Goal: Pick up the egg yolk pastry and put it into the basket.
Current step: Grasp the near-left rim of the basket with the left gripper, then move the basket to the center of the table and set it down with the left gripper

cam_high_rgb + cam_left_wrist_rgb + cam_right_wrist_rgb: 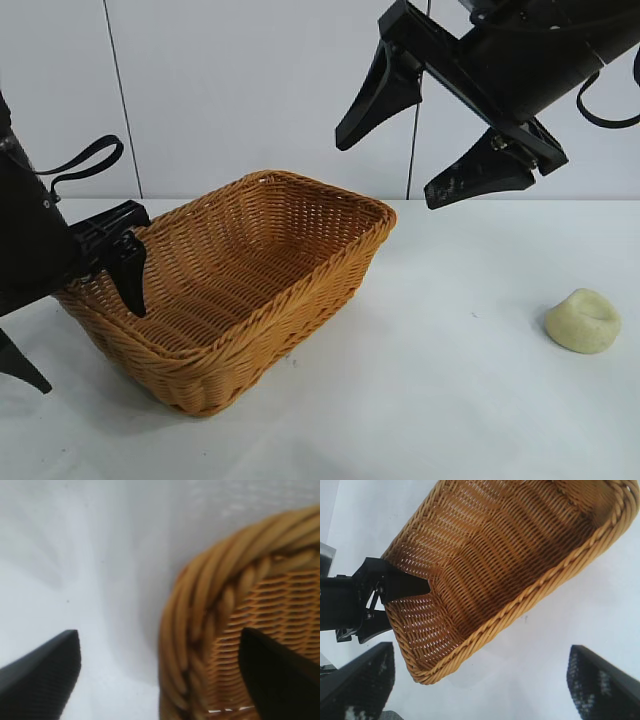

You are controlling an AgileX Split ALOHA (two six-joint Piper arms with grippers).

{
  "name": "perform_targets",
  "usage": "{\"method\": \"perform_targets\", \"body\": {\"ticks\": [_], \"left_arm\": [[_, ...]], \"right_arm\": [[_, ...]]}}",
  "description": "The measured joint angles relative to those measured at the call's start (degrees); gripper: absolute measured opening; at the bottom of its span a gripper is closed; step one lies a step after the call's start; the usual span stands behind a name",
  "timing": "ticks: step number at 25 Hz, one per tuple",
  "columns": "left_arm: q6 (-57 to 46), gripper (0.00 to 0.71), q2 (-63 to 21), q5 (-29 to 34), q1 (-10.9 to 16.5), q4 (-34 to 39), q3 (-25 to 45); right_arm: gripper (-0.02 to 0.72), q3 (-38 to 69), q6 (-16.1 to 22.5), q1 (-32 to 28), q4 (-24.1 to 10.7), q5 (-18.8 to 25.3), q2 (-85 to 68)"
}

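The egg yolk pastry (583,320), a small pale yellow dome with a dent on top, lies on the white table at the right, well away from both grippers. The golden-brown wicker basket (300,290) stands left of centre and holds nothing. My left gripper (92,350) straddles the basket's left rim (200,605), one finger inside and one outside, with a gap still showing on the outer side. My right gripper (385,175) hangs open high above the table, over the basket's right end (520,610); nothing is between its fingers (481,647). The pastry is out of both wrist views.
The white table (450,400) stretches bare between the basket and the pastry. A white panelled wall (250,80) closes off the back. The left gripper (407,605) shows in the right wrist view, astride the basket wall.
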Motion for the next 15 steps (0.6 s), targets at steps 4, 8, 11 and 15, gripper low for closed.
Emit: {"method": "perform_targets", "body": {"ticks": [4, 8, 11, 15], "left_arm": [[4.56, 0.144, 0.00, 0.83, 0.31, -2.58, -0.41], [14.00, 0.143, 0.24, 5.25, 2.72, -6.02, -3.68], [23.03, 0.143, 0.62, 9.68, 5.02, -7.16, -8.02], [33.85, 0.143, 3.64, 15.78, 6.22, -7.24, -14.87]], "right_arm": [[0.642, 0.00, 0.00, 0.00, 0.00, 0.03, 0.00], [0.642, 0.00, 0.00, 0.00, 0.00, 0.07, 0.00], [0.642, 0.00, 0.00, 0.00, 0.00, 0.14, 0.00], [0.642, 0.00, 0.00, 0.00, 0.00, 0.17, 0.00]]}}
